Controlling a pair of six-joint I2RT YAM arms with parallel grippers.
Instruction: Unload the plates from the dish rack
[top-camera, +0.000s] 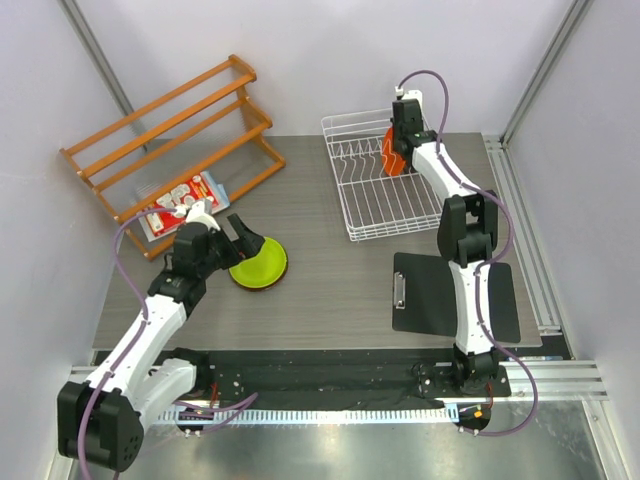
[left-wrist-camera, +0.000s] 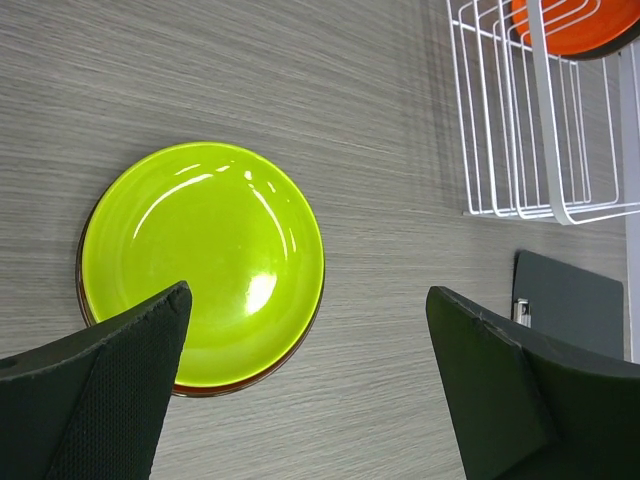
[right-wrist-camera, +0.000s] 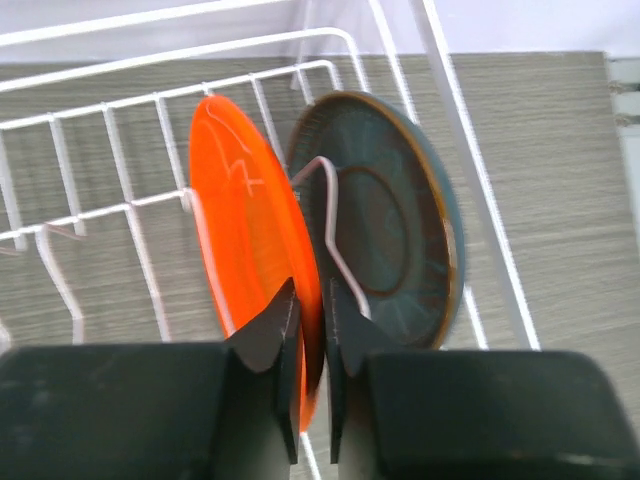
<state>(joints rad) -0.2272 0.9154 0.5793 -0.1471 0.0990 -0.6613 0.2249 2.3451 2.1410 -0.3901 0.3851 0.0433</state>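
Two of the four plates were already out of the rack. The lime green plate (left-wrist-camera: 200, 260) lay flat on top of the dark red plate (left-wrist-camera: 225, 387), of which only a thin rim showed. This stack sat on the bench (top-camera: 330, 280) toward its left edge, roughly midway between the near and far edges. The left pincer (left-wrist-camera: 308, 295) hovered just over the stack with its jaws wide apart, holding nothing.

Two plates remained in the dish rack (top-camera: 372, 205) at the far right corner. The orange plate (right-wrist-camera: 240, 220) and the dark teal plate (right-wrist-camera: 395, 230) stood on edge close beside each other; whether they touched could not be told. The right pincer (right-wrist-camera: 310, 297) was clamped on the orange plate's rim, but the plate was not yet lifted clear.

The job looked about half done. The orange plate was gripped but not yet out, and the teal one was untouched.
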